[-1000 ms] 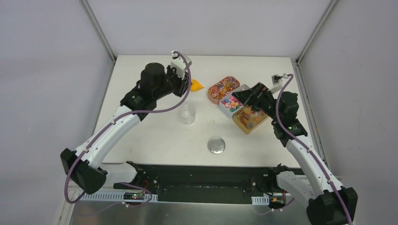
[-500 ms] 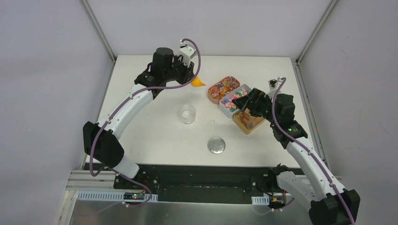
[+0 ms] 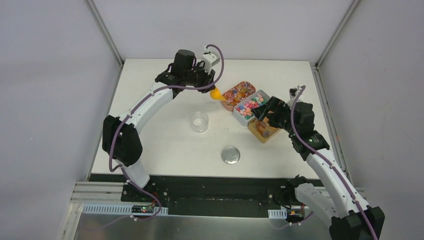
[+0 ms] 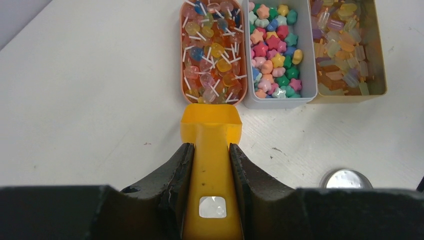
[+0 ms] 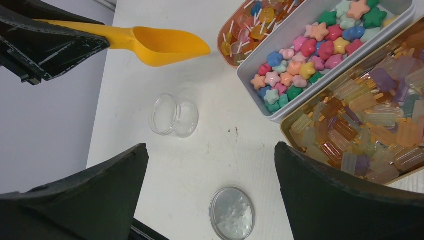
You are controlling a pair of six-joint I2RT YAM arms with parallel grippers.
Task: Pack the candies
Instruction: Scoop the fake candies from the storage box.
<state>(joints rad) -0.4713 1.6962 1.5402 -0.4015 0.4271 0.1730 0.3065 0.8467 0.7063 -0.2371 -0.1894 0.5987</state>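
Swung rightward since the earlier frame, the left arm point(image 3: 150, 100) stretches across the desk point(image 3: 160, 145), its left tool point(image 4: 210, 150) clenched on one orange scoop point(image 4: 210, 125) just short of three trays point(image 4: 280, 102) holding the candies point(image 4: 272, 55). One jar point(image 3: 199, 121) and one lid point(image 3: 230, 155) sit nearer. The right tool point(image 5: 210, 147) hangs spread wide, empty, over the trays' right end.

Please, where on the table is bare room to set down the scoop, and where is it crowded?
Free: the wide table patch left of the clear jar, and the strip between jar and silver lid. Crowded: the right side, where three trays of candies sit side by side, the open right gripper above them.
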